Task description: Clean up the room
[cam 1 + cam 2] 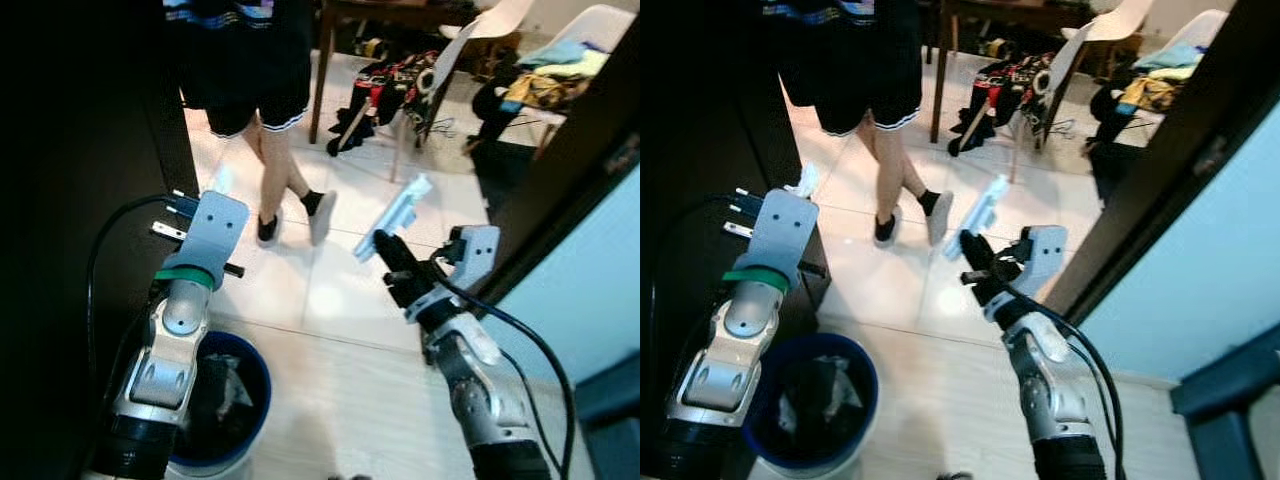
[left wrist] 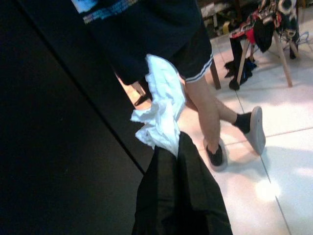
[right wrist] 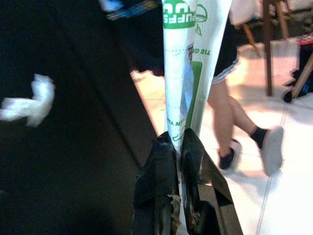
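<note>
White tissue (image 2: 161, 110), one wrapper (image 3: 188, 63), two pincers.

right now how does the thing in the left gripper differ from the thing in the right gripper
The left gripper holds a crumpled white tissue, soft and bunched, with no print. The right gripper holds a flat white wrapper with green lettering, long and stiff-looking, sticking straight out past the fingers. The tissue is irregular in outline; the wrapper has straight edges. Both are mostly white, pinched between shut fingers, and held up in the air beyond the blue bin on the floor.

Pale glossy floor tiles (image 1: 330, 300) run past a dark wooden table (image 1: 385, 12) and clothes-draped white chairs (image 1: 585, 30).
</note>
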You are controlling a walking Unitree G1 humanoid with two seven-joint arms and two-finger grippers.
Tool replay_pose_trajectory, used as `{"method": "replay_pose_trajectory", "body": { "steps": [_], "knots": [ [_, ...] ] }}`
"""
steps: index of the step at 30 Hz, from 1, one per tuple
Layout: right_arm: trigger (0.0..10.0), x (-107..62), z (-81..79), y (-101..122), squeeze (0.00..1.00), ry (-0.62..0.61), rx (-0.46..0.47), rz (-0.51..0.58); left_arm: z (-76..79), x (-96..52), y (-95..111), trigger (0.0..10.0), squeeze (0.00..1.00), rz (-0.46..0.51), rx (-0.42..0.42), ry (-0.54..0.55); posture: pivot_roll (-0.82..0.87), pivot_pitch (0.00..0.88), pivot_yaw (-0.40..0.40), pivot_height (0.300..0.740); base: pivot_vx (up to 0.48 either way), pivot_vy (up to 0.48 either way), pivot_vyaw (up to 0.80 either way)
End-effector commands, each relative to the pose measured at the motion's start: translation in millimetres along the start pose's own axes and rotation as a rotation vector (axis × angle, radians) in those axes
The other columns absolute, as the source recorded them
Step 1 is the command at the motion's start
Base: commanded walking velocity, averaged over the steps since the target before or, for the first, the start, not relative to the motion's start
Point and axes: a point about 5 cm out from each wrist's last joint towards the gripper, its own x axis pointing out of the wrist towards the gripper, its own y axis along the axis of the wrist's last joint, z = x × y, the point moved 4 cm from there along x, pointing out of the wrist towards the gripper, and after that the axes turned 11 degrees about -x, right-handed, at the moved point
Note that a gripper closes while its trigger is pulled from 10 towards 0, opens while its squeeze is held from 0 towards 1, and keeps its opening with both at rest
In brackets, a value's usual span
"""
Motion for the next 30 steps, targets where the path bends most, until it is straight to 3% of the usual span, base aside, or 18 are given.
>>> {"method": "replay_pose_trajectory", "body": {
  "steps": [1, 3, 7, 10, 16, 20, 30],
  "knots": [
    [10.0, -3.7, 6.6, -6, 0.0, -0.042, -0.006, -0.015, 2.6, -3.7, -11, 10.0, 0.0, -0.068, 0.01, -0.018, 0.12, 0.105, 0.043, 0.72, 0.0, 0.0, 0.0],
    [10.0, -4.1, 8.7, -13, 0.0, -0.065, -0.031, -0.04, -1.7, -3.7, -23, 10.0, 0.0, -0.139, 0.062, -0.012, 0.13, 0.106, 0.066, 0.72, 0.0, 0.0, 0.0],
    [10.0, -5.4, 9.3, -21, 0.0, -0.07, -0.065, -0.073, -7.6, -2.6, -33, 10.0, 0.0, -0.186, 0.104, 0.007, 0.13, 0.107, 0.075, 0.72, 0.0, 0.0, 0.0],
    [10.0, -9.4, 7.3, -37, 0.0, -0.047, -0.131, -0.134, -23.2, 3.6, -61, 10.0, 0.0, -0.296, 0.104, 0.07, 0.12, 0.114, 0.071, 0.72, 0.0, 0.0, 0.0],
    [10.0, -9.5, 10.4, -34, 0.0, -0.043, -0.135, -0.122, -22.2, 7.5, -50, 10.0, 0.0, -0.252, 0.061, 0.083, 0.12, 0.118, 0.06, 0.72, 0.0, 0.0, 0.17],
    [10.0, -6.3, 17.3, -29, 0.0, -0.11, -0.117, -0.096, -14.6, 6.0, -36, 10.0, 0.0, -0.207, 0.046, 0.058, 0.12, 0.124, 0.057, 0.72, 0.0, 0.0, 0.73],
    [10.0, -3.1, 12.1, -28, 0.0, -0.114, -0.093, -0.075, -6.0, 8.4, -27, 10.0, 0.0, -0.17, 0.04, 0.016, 0.11, 0.133, 0.056, 0.72, 0.0, 0.0, 0.78]
  ]
}}
